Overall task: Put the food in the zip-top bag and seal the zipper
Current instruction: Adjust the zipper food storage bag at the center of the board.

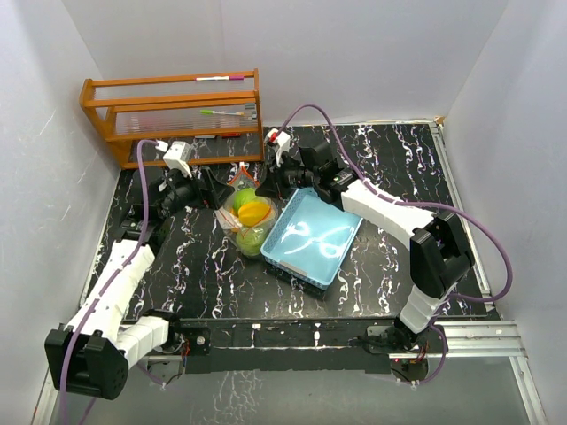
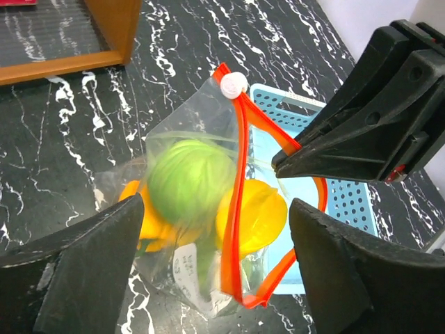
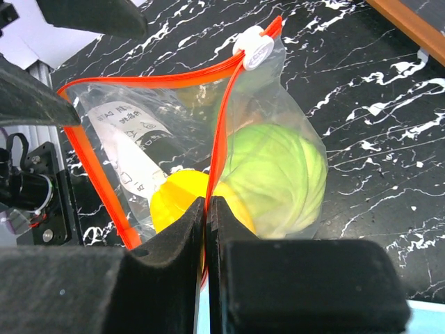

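Note:
The clear zip-top bag (image 1: pixel 237 215) lies on the black marble table left of the blue tray. It holds two green round foods and a yellow piece (image 2: pixel 254 212). Its orange zipper strip (image 2: pixel 240 174) gapes in a loop, with the white slider (image 3: pixel 254 47) at the far end. My right gripper (image 3: pixel 206 205) is shut on one side of the strip, and it also shows in the left wrist view (image 2: pixel 285 158). My left gripper (image 2: pixel 215 233) is open, with its fingers either side of the bag's near end, not touching it.
The light blue basket tray (image 1: pixel 341 252) sits right beside the bag, under the right arm. A wooden rack (image 1: pixel 173 115) with pens stands at the back left. White walls enclose the table on three sides.

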